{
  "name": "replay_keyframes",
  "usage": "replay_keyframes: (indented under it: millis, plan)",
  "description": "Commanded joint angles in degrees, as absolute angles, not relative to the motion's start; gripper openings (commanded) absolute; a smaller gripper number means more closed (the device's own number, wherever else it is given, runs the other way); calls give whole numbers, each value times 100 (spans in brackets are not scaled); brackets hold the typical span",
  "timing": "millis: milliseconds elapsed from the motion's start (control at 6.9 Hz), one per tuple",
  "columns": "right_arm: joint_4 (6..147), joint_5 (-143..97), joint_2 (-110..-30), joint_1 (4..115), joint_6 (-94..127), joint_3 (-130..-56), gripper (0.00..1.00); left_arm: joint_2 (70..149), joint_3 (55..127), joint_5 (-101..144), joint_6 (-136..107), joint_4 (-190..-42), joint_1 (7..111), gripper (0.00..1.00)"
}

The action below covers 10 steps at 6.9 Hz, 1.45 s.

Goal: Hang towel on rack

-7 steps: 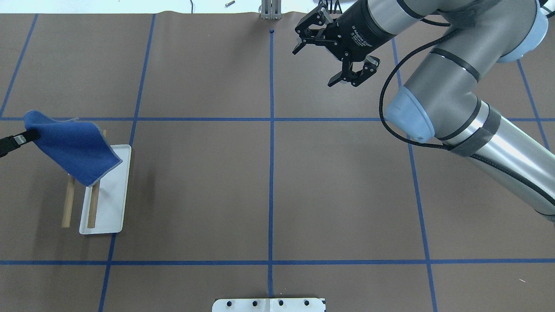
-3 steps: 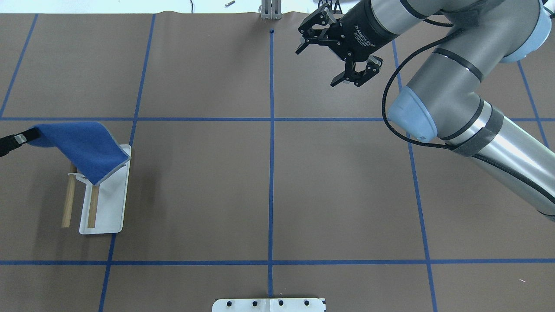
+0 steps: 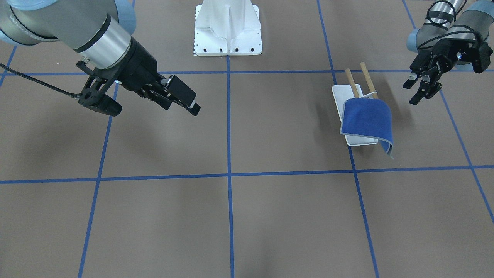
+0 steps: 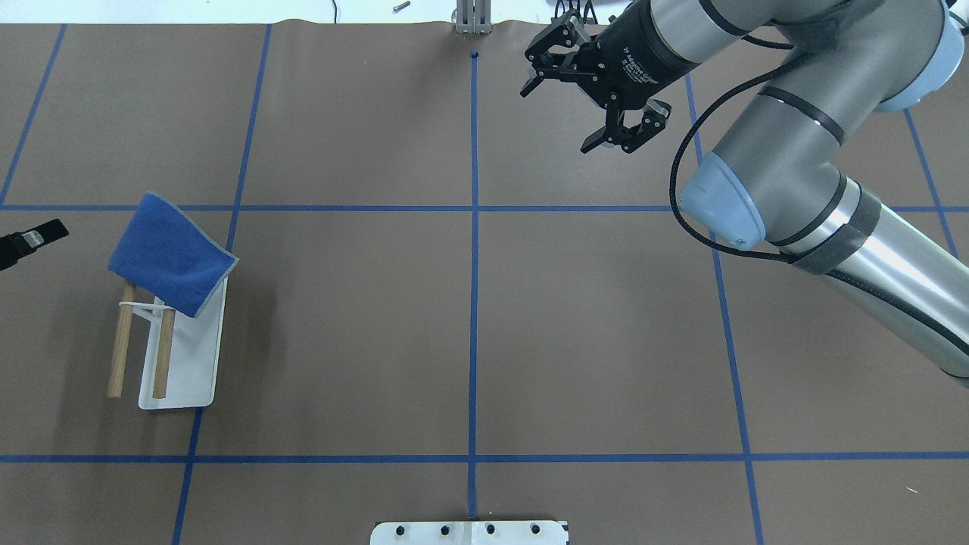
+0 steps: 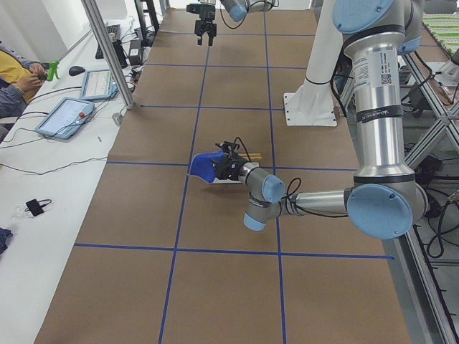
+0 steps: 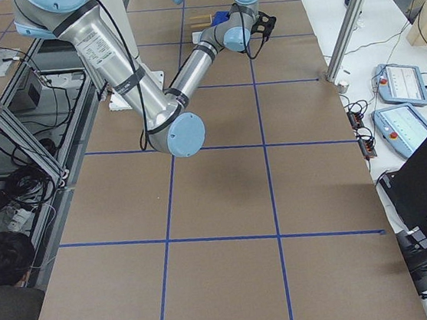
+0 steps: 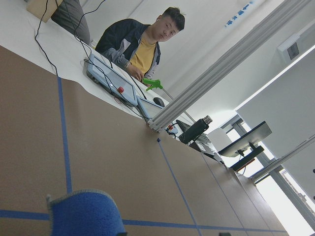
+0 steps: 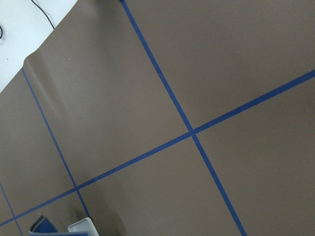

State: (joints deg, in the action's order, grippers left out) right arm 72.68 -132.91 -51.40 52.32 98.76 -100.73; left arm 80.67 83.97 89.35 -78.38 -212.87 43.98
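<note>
The royal-blue towel (image 4: 170,253) lies draped over the far end of the rack's two wooden bars (image 4: 161,356), one corner hanging past the white tray base (image 4: 193,363). In the front view the towel (image 3: 368,117) covers the near end of the rack (image 3: 349,92). My left gripper (image 3: 420,88) is open and empty, clear of the towel on the rack's outer side. Only one fingertip (image 4: 45,229) shows at the overhead view's left edge. My right gripper (image 4: 587,106) is open and empty, raised over the far right of the table.
The large white bolted pedestal (image 3: 227,27) stands at the robot's side of the table. Blue tape lines (image 4: 473,303) divide the brown mat. An operator (image 7: 142,46) sits beyond the table's far edge with tablets and cables.
My left gripper has let go of the towel and barely moved. The towel has dropped onto the rack's bars. My right gripper has drifted slightly to the right.
</note>
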Motion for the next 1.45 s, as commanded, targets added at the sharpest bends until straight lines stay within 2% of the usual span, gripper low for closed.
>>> replay_keyframes:
  millis: [0,290,870,1304]
  plan:
    - [7233,-13307,-5168,5343,9870,-10081,100,8138,8428,8938,-7822,-21087,4395,79]
    - [7268,-13385,-5788,5841,9172,-10509,100,8462,8446,8965,-7796,-20142,4813,94]
    - [7365,-13535,-6835,6923,6775,-10477,100,9473,8429,10329,-6958,-17095,6648,97]
    - [7348,-13561,-7617,7836,4483,-9952,100,9923,8429,10626,-3079,-14377,7451,97]
